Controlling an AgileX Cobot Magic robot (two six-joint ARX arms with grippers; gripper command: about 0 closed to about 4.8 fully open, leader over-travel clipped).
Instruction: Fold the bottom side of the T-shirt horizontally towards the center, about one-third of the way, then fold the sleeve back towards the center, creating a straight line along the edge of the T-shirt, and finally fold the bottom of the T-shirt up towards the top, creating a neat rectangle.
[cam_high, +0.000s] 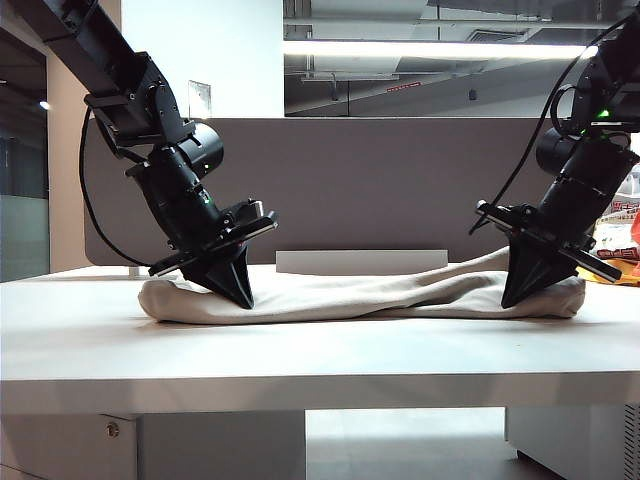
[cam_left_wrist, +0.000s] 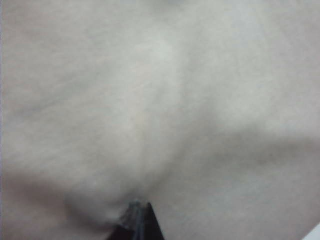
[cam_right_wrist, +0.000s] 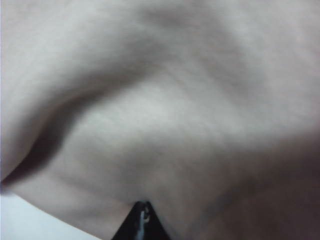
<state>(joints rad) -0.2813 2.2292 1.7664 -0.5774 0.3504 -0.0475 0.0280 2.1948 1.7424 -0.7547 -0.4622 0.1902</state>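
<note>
the t-shirt (cam_high: 370, 295) lies bunched in a long low roll across the white table (cam_high: 300, 350), its long axis running side to side between the two arms. the left gripper (cam_high: 240, 295) pinches fabric near the roll's left end, jaws together on cloth, and the right gripper (cam_high: 515, 295) does likewise near the right end, so each arm is nearest its own end for the fold.

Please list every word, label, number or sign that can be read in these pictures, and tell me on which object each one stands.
No text can be read with certainty.
Red sign on the ceiling beam: too small to read.
Printed plastic bag at the table's right edge: red print, blurred, unreadable.
Large beige knit T-shirt: no print visible in any view.
Left pincer and right pincer, both shut on the T-shirt: no readable markings.
</note>
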